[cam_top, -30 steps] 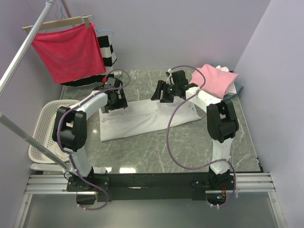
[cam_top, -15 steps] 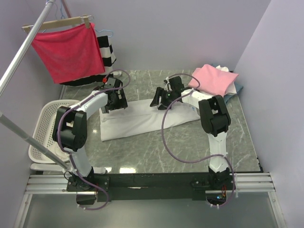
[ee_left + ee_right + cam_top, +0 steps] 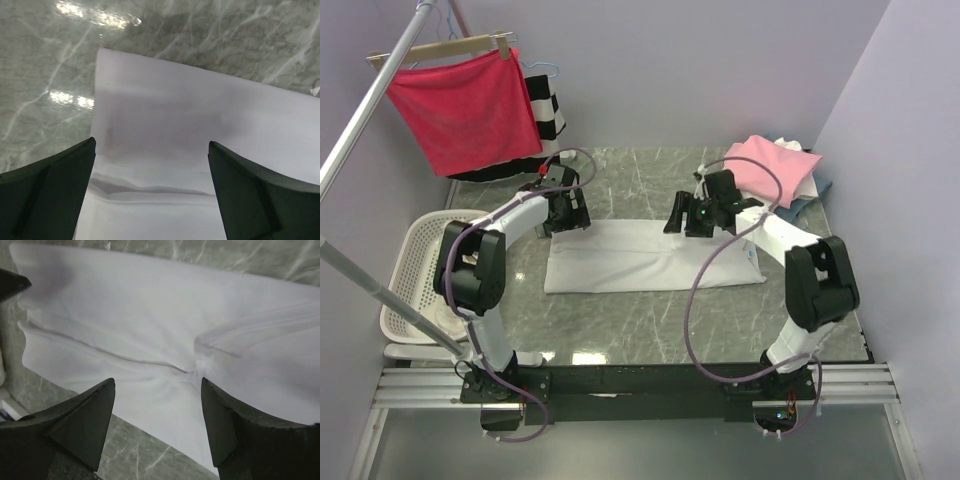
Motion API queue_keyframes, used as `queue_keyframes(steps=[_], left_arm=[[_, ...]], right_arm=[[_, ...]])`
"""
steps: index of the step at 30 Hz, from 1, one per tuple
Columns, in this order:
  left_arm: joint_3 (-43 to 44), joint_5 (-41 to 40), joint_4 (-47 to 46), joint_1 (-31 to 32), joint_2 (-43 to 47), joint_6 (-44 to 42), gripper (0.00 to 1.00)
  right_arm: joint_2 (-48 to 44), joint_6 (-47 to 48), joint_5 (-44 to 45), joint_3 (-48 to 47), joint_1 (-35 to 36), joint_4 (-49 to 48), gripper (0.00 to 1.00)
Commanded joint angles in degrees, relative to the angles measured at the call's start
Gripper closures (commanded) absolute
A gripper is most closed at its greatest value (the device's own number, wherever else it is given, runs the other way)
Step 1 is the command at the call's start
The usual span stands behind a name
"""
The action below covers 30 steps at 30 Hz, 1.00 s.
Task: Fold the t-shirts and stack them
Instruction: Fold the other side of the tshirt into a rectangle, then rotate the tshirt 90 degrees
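Tabletop (image 3: 650, 325): left claw (image 3: 151, 144), right claw (image 3: 157, 381) gape over t-shirt (image 3: 640, 262)

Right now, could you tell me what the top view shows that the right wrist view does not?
Only the top view: the pink shirt at far right, the hanging red cloth, the striped garment and the basket. Only the right wrist view: a puckered crease where folds meet in the white shirt. Both: the white shirt lying flat on the table, with the right gripper open over it.
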State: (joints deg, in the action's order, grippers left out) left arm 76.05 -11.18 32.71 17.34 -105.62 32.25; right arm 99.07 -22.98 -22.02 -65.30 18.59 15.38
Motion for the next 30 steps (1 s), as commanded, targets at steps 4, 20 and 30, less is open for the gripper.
queue_keyframes(steps=[4, 20, 30], left_arm=[[-2.14, 9.58, -8.80, 1.55, 0.33, -1.31, 0.01], [0.59, 14.61, -14.61, 3.22, -5.47, -3.69, 0.01], [-11.33, 9.42, -5.99, 4.19, -4.34, 3.25, 0.01]], right_arm=[[-5.90, -2.85, 15.16, 0.33, -4.08, 10.47, 0.24], [-10.83, -11.04, 21.75, 14.43, -6.55, 6.33, 0.23], [8.32, -4.62, 16.13, -2.45, -6.20, 11.06, 0.23]])
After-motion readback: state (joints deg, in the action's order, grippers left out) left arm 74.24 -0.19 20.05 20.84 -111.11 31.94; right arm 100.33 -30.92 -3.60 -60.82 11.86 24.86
